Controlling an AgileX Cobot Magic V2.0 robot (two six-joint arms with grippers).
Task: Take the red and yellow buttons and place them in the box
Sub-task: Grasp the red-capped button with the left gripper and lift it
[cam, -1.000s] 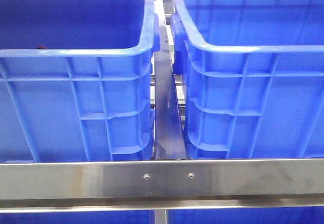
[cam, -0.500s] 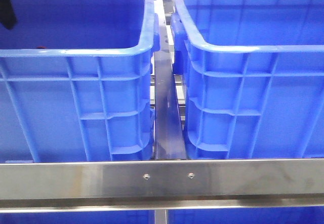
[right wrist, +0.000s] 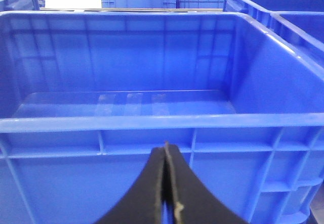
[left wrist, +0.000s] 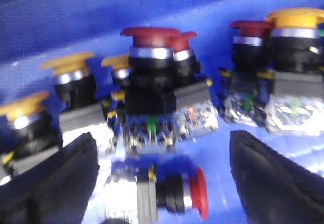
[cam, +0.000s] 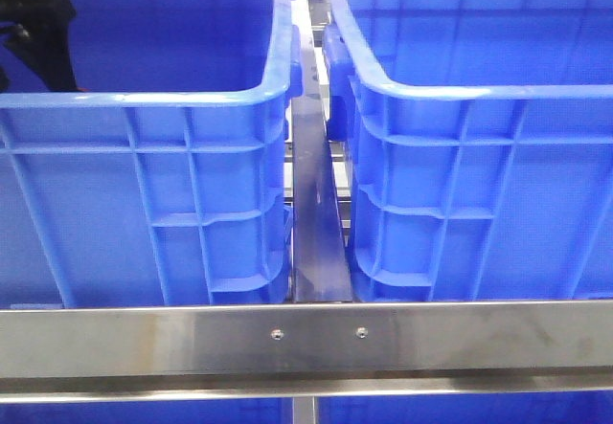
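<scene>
Front view: you have two blue crates side by side, the left crate (cam: 144, 99) and the right box (cam: 479, 89), with only a narrow gap over the steel rail (cam: 316, 233). The left arm (cam: 34, 36) now reaches deeper over the left crate's rim than half a second ago. Left wrist view: the left pincer (left wrist: 162, 183) is spread wide around a toppled red button (left wrist: 190, 198), among upright red and yellow buttons (left wrist: 152, 72). Right wrist view: the right pincer (right wrist: 165, 183) is clenched empty before the box (right wrist: 126, 123).
</scene>
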